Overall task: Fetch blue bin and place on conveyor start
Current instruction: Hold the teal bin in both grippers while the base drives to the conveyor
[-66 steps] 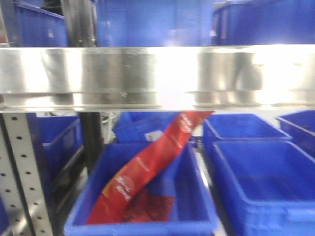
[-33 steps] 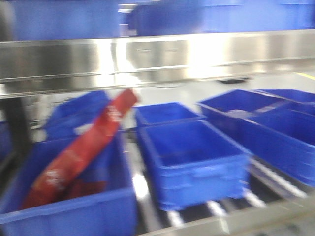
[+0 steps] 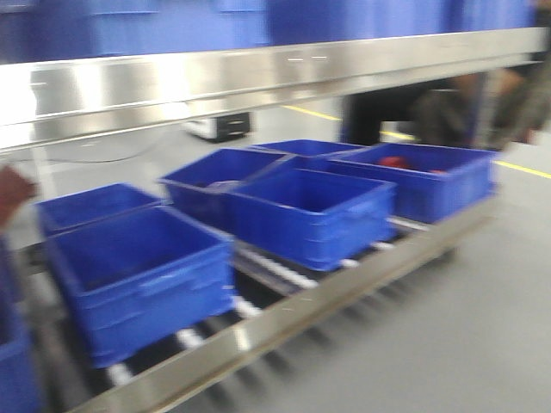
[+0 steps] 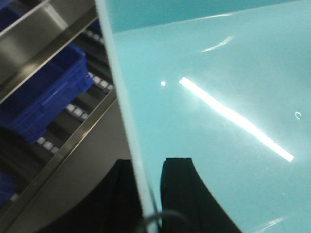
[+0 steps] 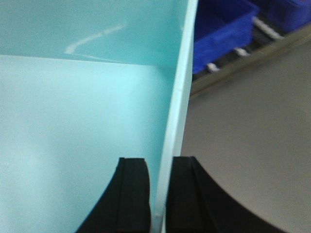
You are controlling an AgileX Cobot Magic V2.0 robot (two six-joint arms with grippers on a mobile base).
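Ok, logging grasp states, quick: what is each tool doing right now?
The left tool is closed on the blue bin, straddling its wall.
The right tool is closed on the blue bin too, straddling a wall.

Motion smears the front view: the red thing (image 3: pixel 393 162) in the far dark bin (image 3: pixel 430 191) cannot be identified, nor the dark figure (image 3: pixel 448 107) behind the shelf rail (image 3: pixel 258 73) (its top is hidden). Both wrist views crop the blue bin (image 4: pixel 218 97); the fingers (image 4: pixel 182 194) run off the bottom edge.
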